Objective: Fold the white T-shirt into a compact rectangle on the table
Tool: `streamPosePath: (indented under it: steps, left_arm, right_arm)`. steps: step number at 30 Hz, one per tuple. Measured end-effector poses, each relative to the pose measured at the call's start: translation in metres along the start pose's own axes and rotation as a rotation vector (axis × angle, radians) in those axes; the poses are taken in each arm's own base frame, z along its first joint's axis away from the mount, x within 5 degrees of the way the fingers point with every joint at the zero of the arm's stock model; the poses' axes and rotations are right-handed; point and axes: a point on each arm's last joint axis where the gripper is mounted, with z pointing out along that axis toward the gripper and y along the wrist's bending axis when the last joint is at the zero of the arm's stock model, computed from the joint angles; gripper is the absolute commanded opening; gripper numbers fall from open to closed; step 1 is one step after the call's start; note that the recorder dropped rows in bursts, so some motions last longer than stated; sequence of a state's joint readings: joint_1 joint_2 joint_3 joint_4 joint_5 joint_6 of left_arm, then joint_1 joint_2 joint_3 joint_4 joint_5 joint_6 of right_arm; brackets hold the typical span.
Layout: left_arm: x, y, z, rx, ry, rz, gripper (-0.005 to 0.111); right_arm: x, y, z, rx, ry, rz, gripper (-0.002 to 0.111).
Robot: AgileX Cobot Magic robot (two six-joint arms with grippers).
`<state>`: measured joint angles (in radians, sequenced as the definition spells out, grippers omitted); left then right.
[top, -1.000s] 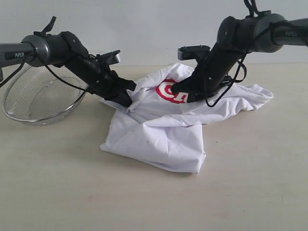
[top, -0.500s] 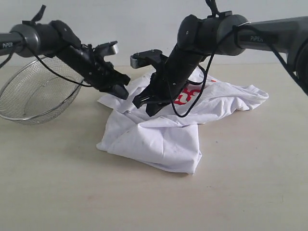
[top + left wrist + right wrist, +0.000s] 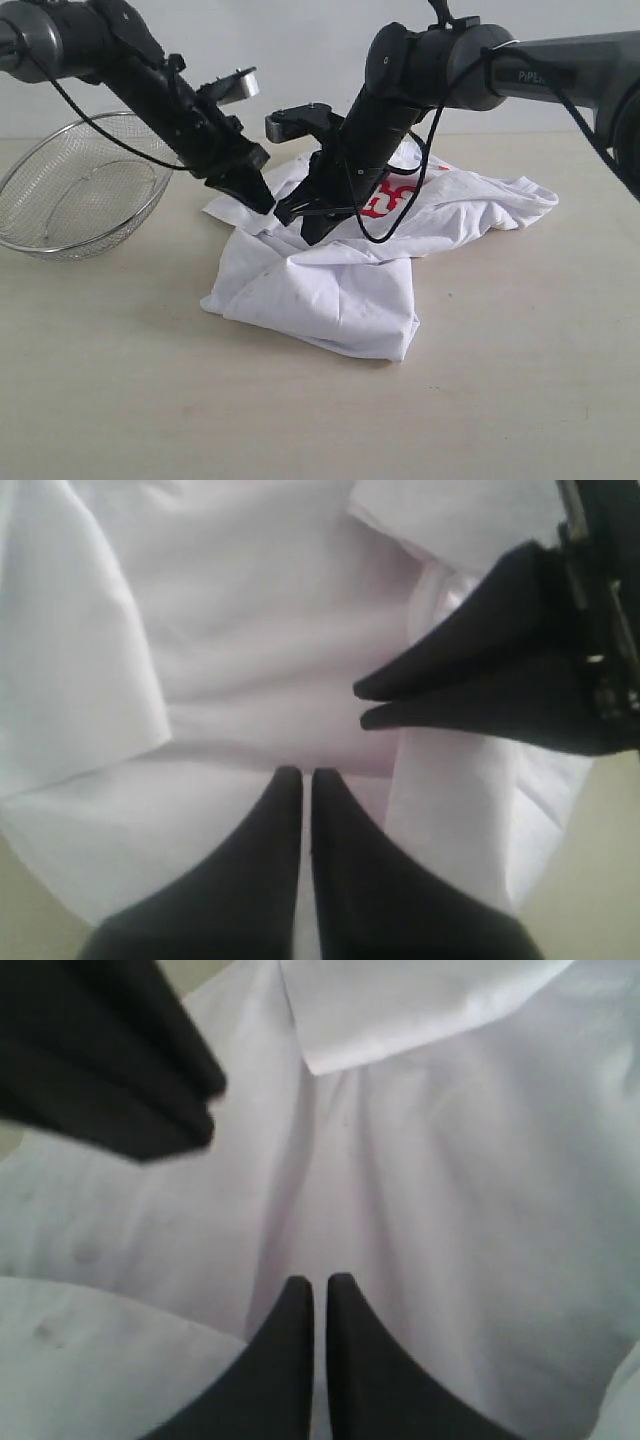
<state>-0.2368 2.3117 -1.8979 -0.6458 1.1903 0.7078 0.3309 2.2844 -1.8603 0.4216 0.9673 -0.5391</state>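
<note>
Finding: the white T-shirt (image 3: pixel 330 290) is lying in a crumpled heap at the middle of the table (image 3: pixel 500 400), only partly gathered and not yet a rectangle. Its longer run is stretching from the doubled-over bundle at the near left towards the looser cloth at the far right, with the red lettering (image 3: pixel 395 195) showing on the far side.

Left gripper (image 3: pixel 262 203): jaws are sitting together, with no cloth visibly pinched between them. It is pointing down at the heap's far-left flap.

Right gripper (image 3: pixel 305 232): jaws are likewise together with nothing visibly held. It is reaching across the middle and standing just beside the left one, over the folds next to the lettering.

Judgement: the cloth is lying directly beneath both tips, so each must open before taking a hold. The right arm is nearer the loose far-right end.

Surroundings: the tabletop is flat and matte, with broad bare room in front and to the right. A wire-mesh basket (image 3: pixel 70 200) is standing at the left, apart from the shirt.
</note>
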Motion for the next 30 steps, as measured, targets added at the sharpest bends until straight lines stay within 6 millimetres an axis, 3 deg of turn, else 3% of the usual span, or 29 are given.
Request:
streamPosePath:
  steps: [6,11,18,30]
  left_arm:
    - [0.013,-0.01,0.036,0.003,0.05,0.018,0.004]
    - [0.014,-0.003,0.048,-0.058,0.007,0.015,0.004]
    - [0.02,0.013,0.07,-0.081,0.003,0.0,0.004]
    - [0.018,0.02,0.071,-0.054,-0.023,-0.054,0.004]
  right_arm:
    - [0.006,-0.001,0.008,-0.024,0.052,-0.022,0.0]
    - [0.017,0.0,0.019,-0.077,0.145,-0.037,0.0]
    - [0.025,0.005,0.018,-0.147,0.23,-0.087,0.0]
    - [0.021,0.016,0.014,-0.13,0.241,-0.032,0.0]
